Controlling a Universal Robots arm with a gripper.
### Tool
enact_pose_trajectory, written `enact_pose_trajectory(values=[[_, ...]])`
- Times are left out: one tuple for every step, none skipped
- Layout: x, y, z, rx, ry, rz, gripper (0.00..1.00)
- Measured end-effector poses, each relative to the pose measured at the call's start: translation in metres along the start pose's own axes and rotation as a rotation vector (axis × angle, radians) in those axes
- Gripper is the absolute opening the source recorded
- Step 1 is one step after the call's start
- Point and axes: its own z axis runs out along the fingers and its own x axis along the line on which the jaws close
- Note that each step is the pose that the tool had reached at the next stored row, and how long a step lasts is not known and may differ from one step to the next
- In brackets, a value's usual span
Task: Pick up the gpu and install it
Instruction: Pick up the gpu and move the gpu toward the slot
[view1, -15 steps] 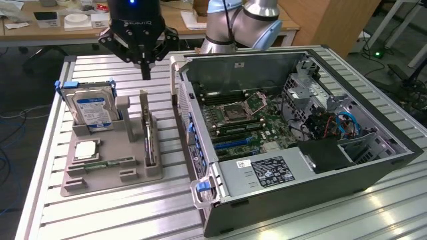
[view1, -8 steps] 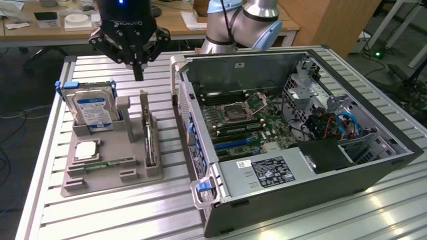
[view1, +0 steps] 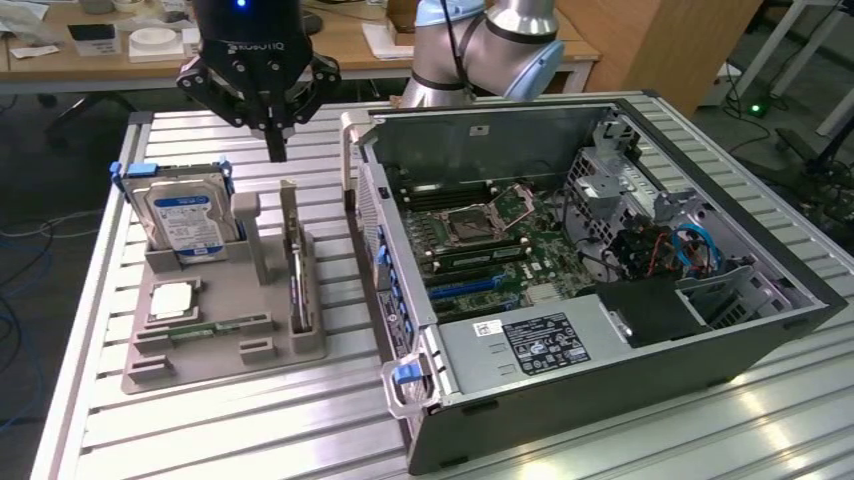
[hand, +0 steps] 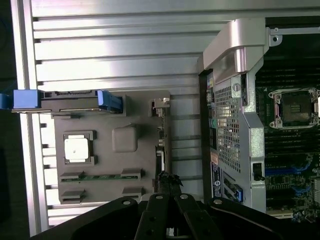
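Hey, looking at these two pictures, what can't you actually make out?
- gpu: edge-on in both views, so its faces are hidden.
- computer case: most of it is cut off by the wrist view's edge.
- gripper: in the wrist view it covers the gpu's end.

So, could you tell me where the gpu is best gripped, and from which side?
Probably its top edge, from straight above, pinching across the flat faces. The gpu stands on edge in the tray like a thin blade, so only its upper part is free.
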Motion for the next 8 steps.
enact_pose_trajectory(values=[[0.0000, 0.0000, 0.0000, 0.0000, 0.0000, 0.000, 0.11], [0.0000, 0.0000, 0.0000, 0.0000, -0.0001, 0.000, 0.11], [0.0000, 0.0000, 0.0000, 0.0000, 0.0000, 0.000, 0.11], [0.0000, 0.0000, 0.0000, 0.0000, 0.0000, 0.000, 0.11], [0.0000, 0.0000, 0.0000, 0.0000, 0.0000, 0.000, 0.11], [0.0000, 0.0000, 0.0000, 0.0000, 0.0000, 0.000, 0.11], [0.0000, 0.0000, 0.0000, 0.0000, 0.0000, 0.000, 0.11], [0.0000, 0.0000, 0.0000, 0.0000, 0.0000, 0.000, 0.17]])
